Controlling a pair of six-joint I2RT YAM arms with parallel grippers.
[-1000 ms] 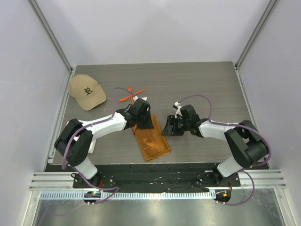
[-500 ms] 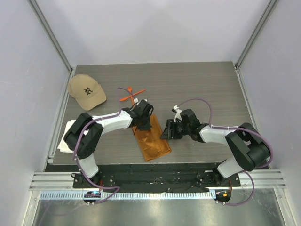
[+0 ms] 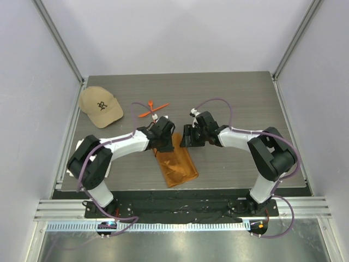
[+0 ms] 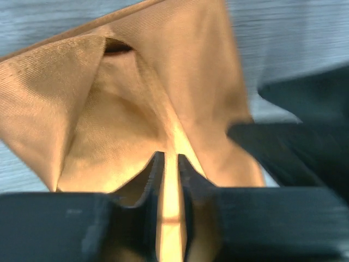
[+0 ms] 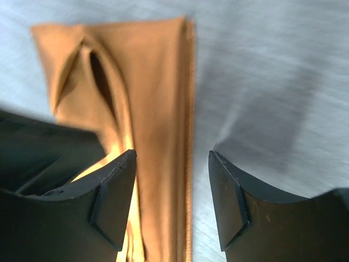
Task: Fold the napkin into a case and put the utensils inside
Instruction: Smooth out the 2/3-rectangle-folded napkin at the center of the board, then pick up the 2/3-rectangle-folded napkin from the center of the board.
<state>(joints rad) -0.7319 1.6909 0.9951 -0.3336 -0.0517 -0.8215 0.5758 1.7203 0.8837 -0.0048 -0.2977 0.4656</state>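
The rust-orange napkin lies folded as a narrow case (image 3: 176, 164) near the table's front middle. My left gripper (image 3: 165, 143) is at its far end, shut on a raised layer of the cloth (image 4: 171, 180), lifting the mouth open (image 4: 117, 46). My right gripper (image 3: 187, 136) is open just right of that end; in its wrist view its jaws straddle the case's right edge (image 5: 174, 158), one finger (image 5: 112, 191) over the cloth, the other over bare table. Two bright-orange utensils (image 3: 152, 108) lie crossed behind the left gripper.
A tan cap (image 3: 100, 106) sits at the far left of the table. A white towel corner (image 3: 72, 166) shows under the left arm at the left edge. Metal frame posts stand along both sides.
My right gripper has moved left and a little farther back, up to the case's far right corner. My left gripper stays at the case's far end, holding the cloth.
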